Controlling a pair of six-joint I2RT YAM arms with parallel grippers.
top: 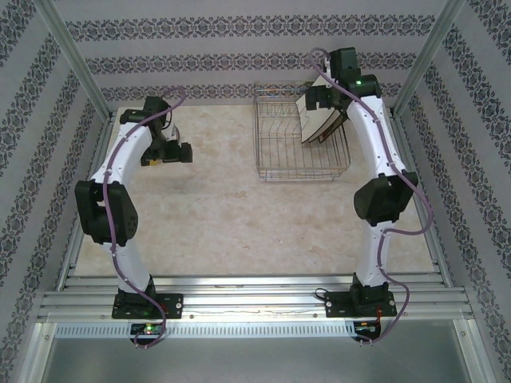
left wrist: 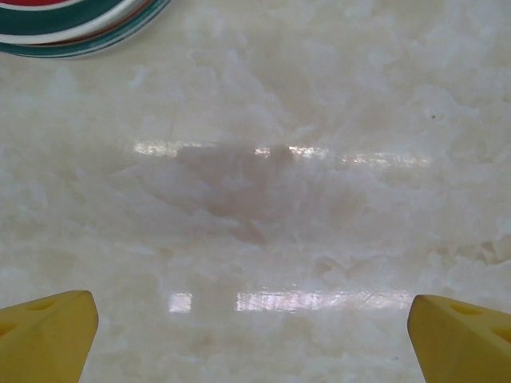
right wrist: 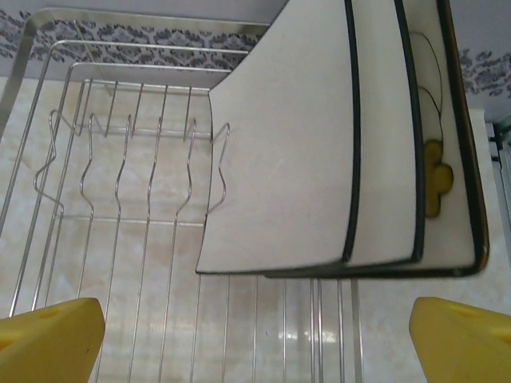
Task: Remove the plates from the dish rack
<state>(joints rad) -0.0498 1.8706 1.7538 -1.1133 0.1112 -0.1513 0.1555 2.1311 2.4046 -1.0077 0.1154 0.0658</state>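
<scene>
Standing in the dish rack (right wrist: 144, 49), square plates (right wrist: 287, 159) face the wide-open, empty right tool (right wrist: 255, 335).

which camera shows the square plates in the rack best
The right wrist view: the square plates stand close up in the rack, three dark rims and a yellow flower print clear. The top view shows them small, leaning, partly behind the right arm. The left wrist view faces the table instead.

Pale, glossy marbled table (top: 223, 215). The dish rack (top: 299, 148) stands on it at one o'clock. A teal-and-red-rimmed plate (left wrist: 72, 32) lies flat, eleven o'clock in the left wrist view.
</scene>
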